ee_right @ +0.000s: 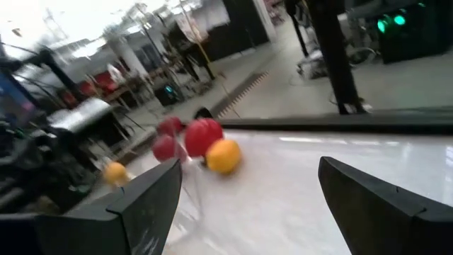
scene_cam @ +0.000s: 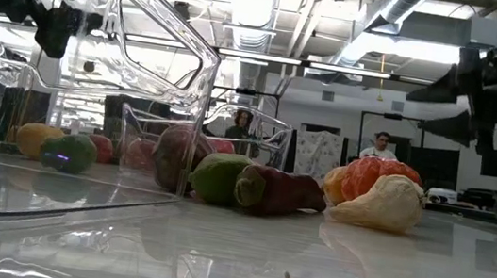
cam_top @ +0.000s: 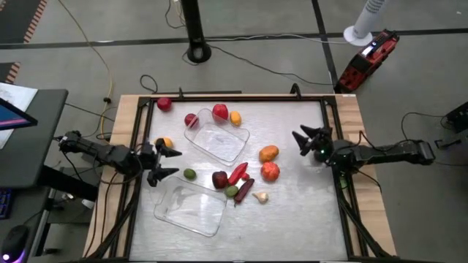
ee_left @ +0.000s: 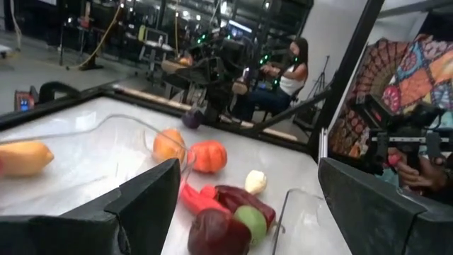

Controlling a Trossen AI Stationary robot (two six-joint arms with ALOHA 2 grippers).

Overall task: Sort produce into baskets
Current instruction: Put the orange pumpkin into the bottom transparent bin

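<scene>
Seemingly only clear plastic, both baskets [cam_top: 219, 140] [cam_top: 190, 207].

1. The table [cam_top: 292, 219] top looks like brushed metal, smooth and faintly reflective, with a pale wood border.
2. Both baskets [cam_top: 191, 207] are clear, glossy plastic.
3. The produce [cam_top: 270, 172] appears smooth, slightly shiny plastic.

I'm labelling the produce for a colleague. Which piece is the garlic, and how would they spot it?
Find the clear tray nearest the table's front edge, then the produce cluster to its right. The garlic is that cluster's rightmost piece, just right of a dark maroon vegetable. It is the only whitish piece.
</scene>
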